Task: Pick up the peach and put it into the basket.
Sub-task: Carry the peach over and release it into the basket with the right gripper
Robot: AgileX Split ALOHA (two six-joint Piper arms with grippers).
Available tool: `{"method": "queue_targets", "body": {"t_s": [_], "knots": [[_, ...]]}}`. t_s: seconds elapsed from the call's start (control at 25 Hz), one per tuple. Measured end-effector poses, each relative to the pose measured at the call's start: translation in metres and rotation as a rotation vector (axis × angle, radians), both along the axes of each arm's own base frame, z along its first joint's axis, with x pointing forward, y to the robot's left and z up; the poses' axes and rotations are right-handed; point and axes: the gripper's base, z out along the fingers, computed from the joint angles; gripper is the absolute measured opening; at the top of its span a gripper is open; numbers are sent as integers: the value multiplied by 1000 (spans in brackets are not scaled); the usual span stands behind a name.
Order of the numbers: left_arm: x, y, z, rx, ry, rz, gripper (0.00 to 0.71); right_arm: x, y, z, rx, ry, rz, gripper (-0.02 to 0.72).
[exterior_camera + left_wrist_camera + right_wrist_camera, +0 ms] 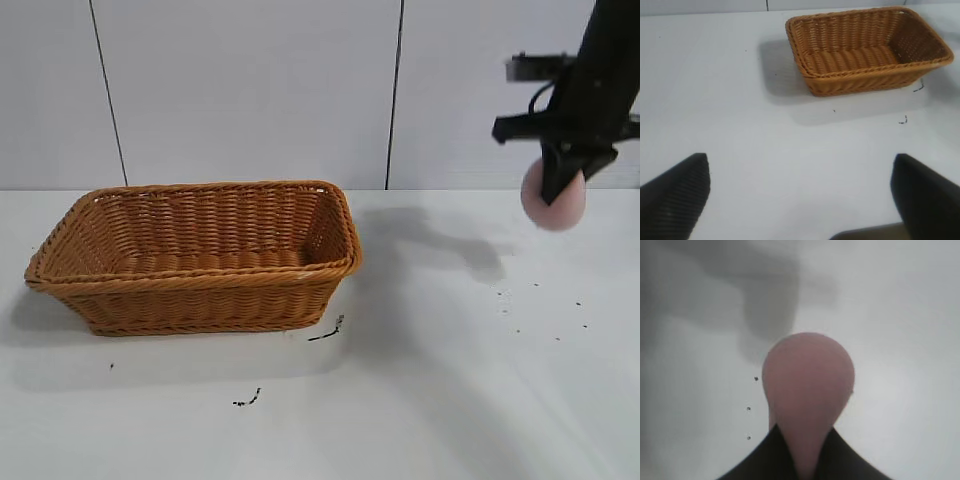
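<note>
Overhead, the right gripper (pixel 563 180) pinches the pale pink peach (pixel 556 205) between its jaws, high above the white table (pixel 450 380) and well to the right of the wicker basket (pixel 200 290), while the left gripper (pixel 800 200) hangs spread open.

Exterior level, frontal; left wrist shares basket (pixel 195 255); right wrist close.

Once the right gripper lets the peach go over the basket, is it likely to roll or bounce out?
The peach, pinched aloft in the right gripper, looks round, so it will probably roll. The basket has high flaring walls, likely containing it. It seems light.
</note>
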Motion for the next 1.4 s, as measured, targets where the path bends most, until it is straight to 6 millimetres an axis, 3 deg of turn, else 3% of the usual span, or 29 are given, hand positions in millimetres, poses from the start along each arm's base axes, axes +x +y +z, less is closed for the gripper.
{"method": "queue_targets", "body": {"t_s": [0.2,0.36,0.88,1.12,1.4], "knots": [[0,0,0,0,0,0,694,1,8,19,44,-57,16,-8],[0,0,0,0,0,0,694,-1,35,21,44,-55,81,-8],[0,0,0,0,0,0,694,-41,194,7,44,-38,450,-8],[0,0,0,0,0,0,694,-47,246,-31,38,-27,550,-8],[0,0,0,0,0,0,694,-30,272,-97,39,-20,568,-8]]}}
